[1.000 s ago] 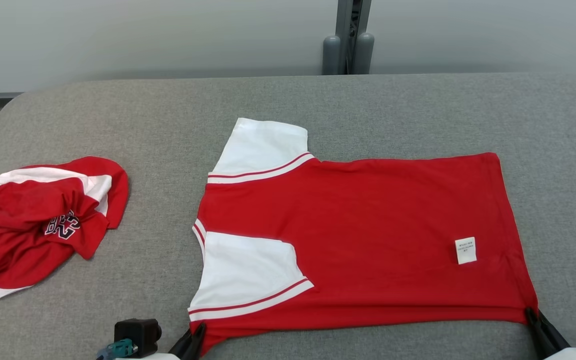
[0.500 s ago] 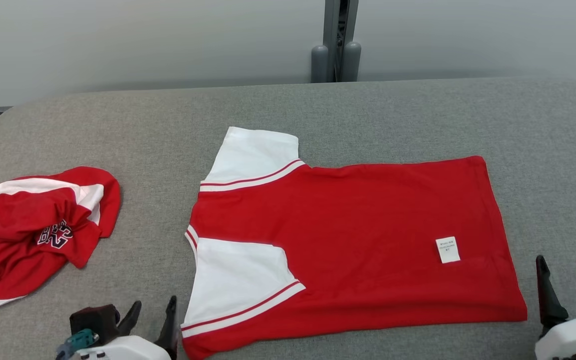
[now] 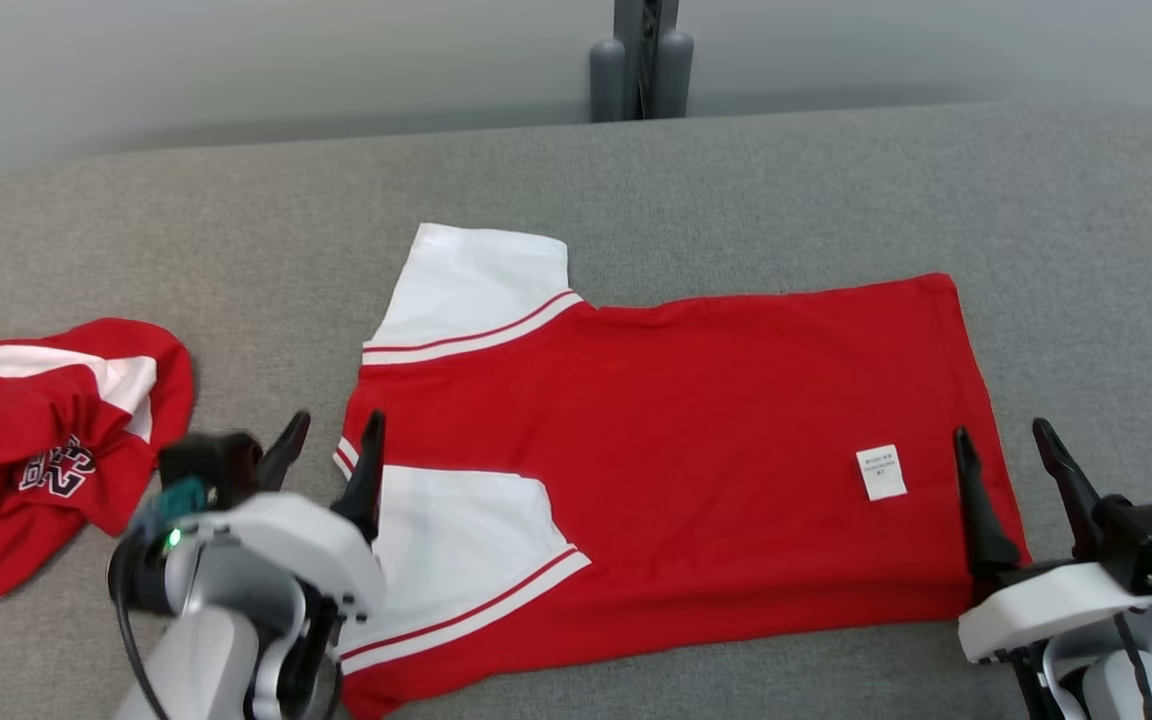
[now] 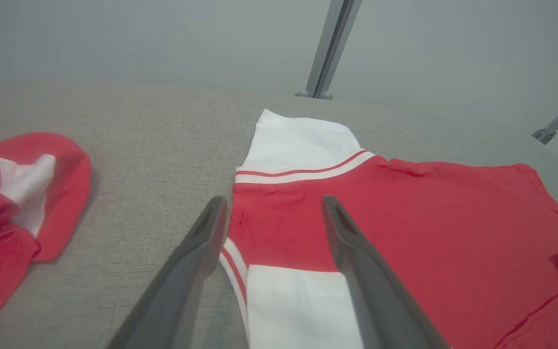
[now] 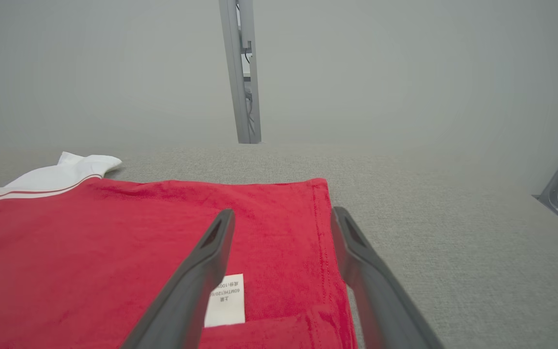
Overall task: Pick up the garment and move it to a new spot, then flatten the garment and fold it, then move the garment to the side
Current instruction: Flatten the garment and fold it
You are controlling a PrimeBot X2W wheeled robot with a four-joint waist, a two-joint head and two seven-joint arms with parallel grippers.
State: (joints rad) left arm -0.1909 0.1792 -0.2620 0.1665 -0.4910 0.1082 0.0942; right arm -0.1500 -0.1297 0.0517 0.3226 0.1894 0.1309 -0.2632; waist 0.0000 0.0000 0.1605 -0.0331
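Both tools are seen spread wide, with nothing grasped in either. The left tool (image 3: 337, 428) is positioned at the neckline end of a red short-sleeved shirt with white sleeves (image 3: 716, 400), one finger over the shirt and the other over the grey fabric-covered tabletop (image 3: 736, 180). The right tool (image 3: 1000, 432) is positioned at the hem end, one finger near a white care label (image 3: 880, 472) and the other over bare tabletop just beside the hem. The shirt is laid flat across the middle of the tabletop. The fingers are above the cloth, not touching it. A crumpled red and white garment (image 3: 26, 440) is left well apart, at the left edge.
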